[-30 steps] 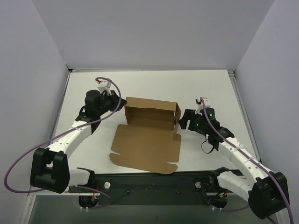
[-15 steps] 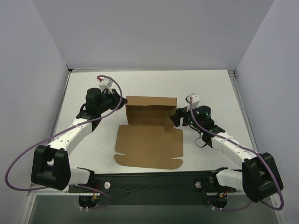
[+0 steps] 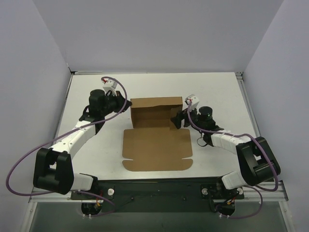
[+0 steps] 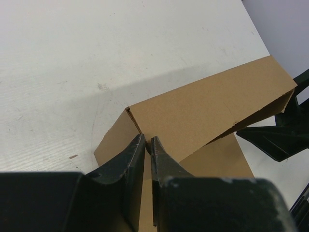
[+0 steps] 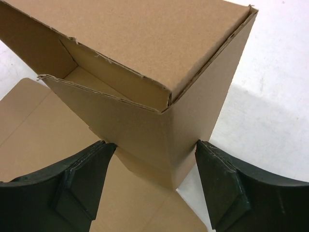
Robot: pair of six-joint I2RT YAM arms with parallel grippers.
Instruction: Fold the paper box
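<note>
I see the box (image 3: 157, 147) near the middle of the table (image 3: 217, 92), between my 2 arms. Its far part stands up as a shallow open tray. A wide flat panel joined to it lies on the table on the near side, with rounded near corners.

My left hand (image 4: 147, 141) sits at the tray's left end, its fingers pressed almost together and pinching the top edge of the cardboard wall at that corner.

My right hand (image 5: 154, 145) is at the tray's right end with its fingers spread wide. In the wrist view the upright right corner stands between the 2 fingers, with no gap showing to either, but that hand grips nothing. At that corner 1 cardboard layer lies just inside another, and their top edges look slightly ragged.
</note>
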